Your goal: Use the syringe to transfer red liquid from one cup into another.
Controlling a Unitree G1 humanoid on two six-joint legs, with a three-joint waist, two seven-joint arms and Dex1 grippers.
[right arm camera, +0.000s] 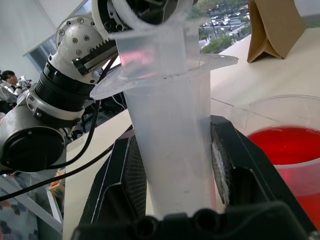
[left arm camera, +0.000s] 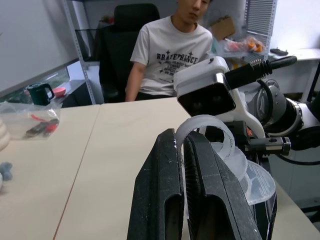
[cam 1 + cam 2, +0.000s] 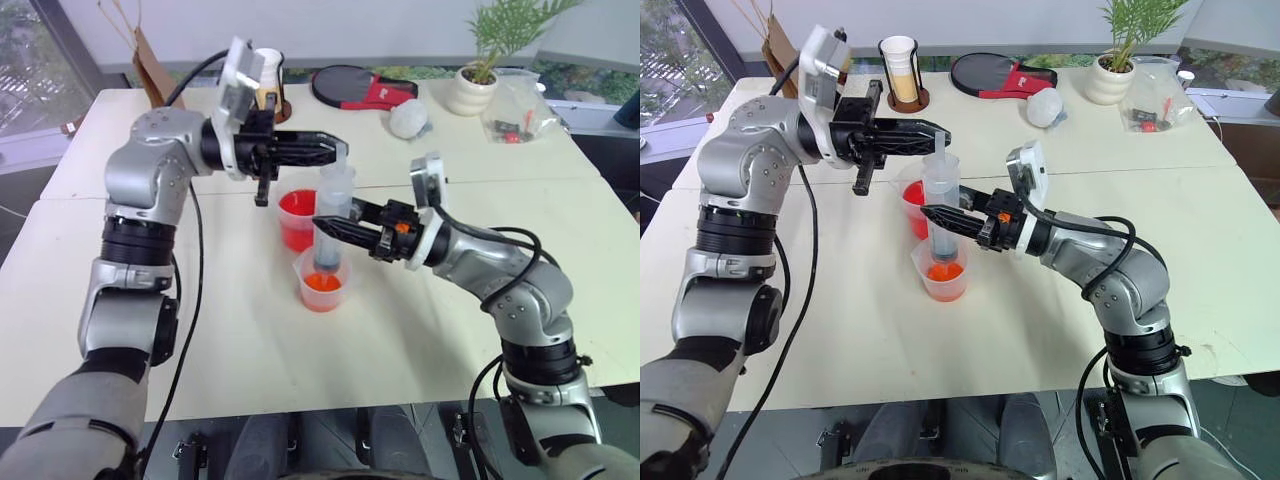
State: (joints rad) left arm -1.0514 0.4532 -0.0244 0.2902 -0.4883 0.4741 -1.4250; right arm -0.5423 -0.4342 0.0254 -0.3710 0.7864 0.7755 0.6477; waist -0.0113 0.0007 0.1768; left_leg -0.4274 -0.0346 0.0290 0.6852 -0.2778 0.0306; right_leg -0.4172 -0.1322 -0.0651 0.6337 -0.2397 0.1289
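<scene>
table (image 3: 420, 330) white, carries all | larger cup (image 3: 296, 218) w/ deep red liquid (image 3: 296, 212), behind smaller cup (image 3: 322, 282) | syringe (image 3: 332, 215) upright, tip in smaller cup's orange-red liq. | R gripper (image 3: 330, 229) clamped on barrel | L gripper (image 3: 335, 150) closed on plunger top

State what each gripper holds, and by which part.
Right gripper: shut on the syringe, clamping its barrel. Left gripper: shut on the syringe's plunger top.
</scene>
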